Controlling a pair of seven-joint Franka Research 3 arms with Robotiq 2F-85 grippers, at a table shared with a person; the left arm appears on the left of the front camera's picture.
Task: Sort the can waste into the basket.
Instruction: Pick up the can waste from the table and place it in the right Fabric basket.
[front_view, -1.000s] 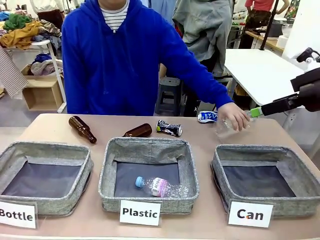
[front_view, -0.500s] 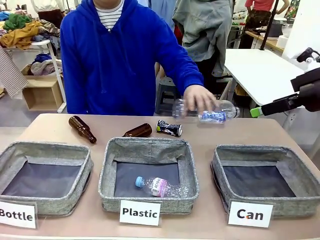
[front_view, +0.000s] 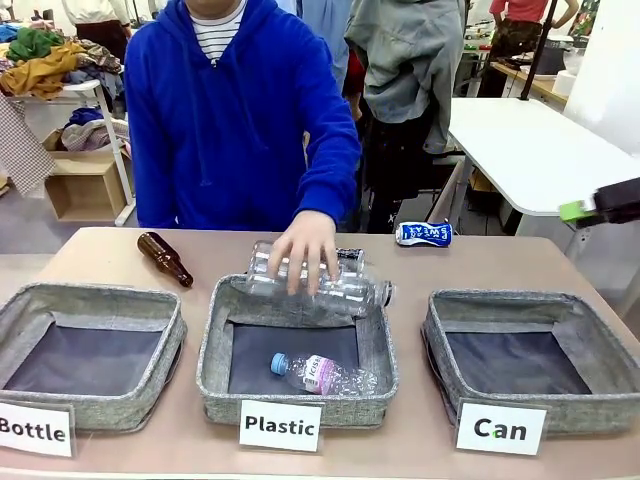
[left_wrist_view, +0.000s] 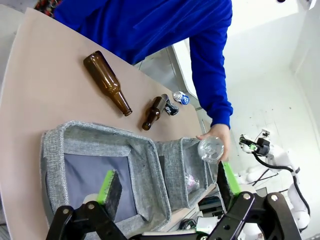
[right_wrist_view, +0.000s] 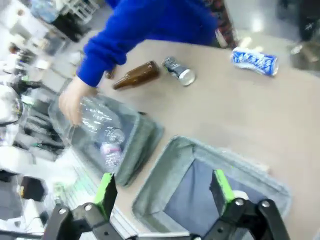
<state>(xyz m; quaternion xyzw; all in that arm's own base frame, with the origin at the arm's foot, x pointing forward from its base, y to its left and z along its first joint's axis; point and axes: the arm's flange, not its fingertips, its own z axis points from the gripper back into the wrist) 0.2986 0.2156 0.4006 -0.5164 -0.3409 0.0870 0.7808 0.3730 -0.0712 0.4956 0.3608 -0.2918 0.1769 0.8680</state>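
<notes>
blue-white can (front_view: 423, 234) lies loose, basket (front_view: 520, 298) bare. right gripper (right_wrist_view: 163, 186), left gripper (left_wrist_view: 167, 179) wide open, empty. likely step: drawing back; next, right gripper must reach that can.

The left gripper (left_wrist_view: 168, 181) and right gripper (right_wrist_view: 163, 191) were made black with green pads (left_wrist_view: 106, 184); a blue hooded top (front_view: 240, 130) was worn over a striped shirt (front_view: 228, 35).

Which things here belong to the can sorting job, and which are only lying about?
Belong: blue and white can, black can, basket marked "Can".
Lying about: brown bottle, second brown bottle, clear bottle in the person's hand, "Plastic" bin, "Bottle" bin.
</notes>
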